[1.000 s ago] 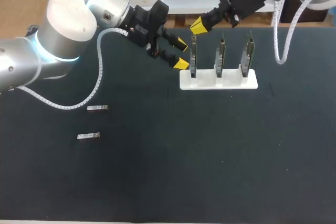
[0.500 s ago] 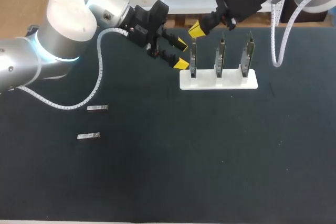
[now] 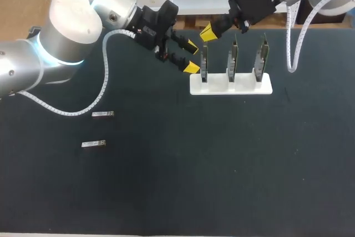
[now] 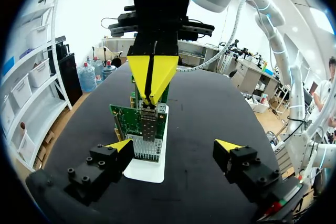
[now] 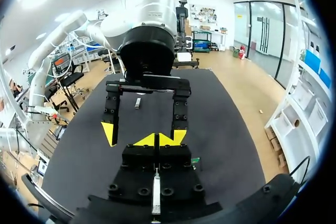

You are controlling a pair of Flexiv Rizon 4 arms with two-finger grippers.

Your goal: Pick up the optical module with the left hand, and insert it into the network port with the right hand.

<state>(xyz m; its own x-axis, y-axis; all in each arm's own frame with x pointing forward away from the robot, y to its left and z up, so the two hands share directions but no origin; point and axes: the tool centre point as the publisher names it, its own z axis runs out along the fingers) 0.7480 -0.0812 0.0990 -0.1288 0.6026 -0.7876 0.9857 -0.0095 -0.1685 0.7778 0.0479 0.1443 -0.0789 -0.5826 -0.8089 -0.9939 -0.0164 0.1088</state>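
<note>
Table (image 3: 222, 165): matt dark surface. Holder (image 3: 230, 86): smooth white plastic. Boards (image 3: 233, 54): green laminate, dull sheen. Optical modules (image 3: 102, 115) (image 3: 93, 144): bare silvery metal. Left arm (image 3: 72, 20): glossy silver shell. Left tool (image 3: 192, 58): matt black, yellow tips.

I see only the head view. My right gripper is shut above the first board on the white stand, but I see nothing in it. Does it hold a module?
Observer: Yes. In the left wrist view the right gripper is shut on the optical module, which points down from its yellow tips.
Operator: Where is its lower end?
Observer: At the metal port on the nearest green board; how deep it sits, I cannot tell.
Operator: Does the right wrist view agree?
Observer: Yes, a silver strip of the module shows between that gripper's fingers there.
</note>
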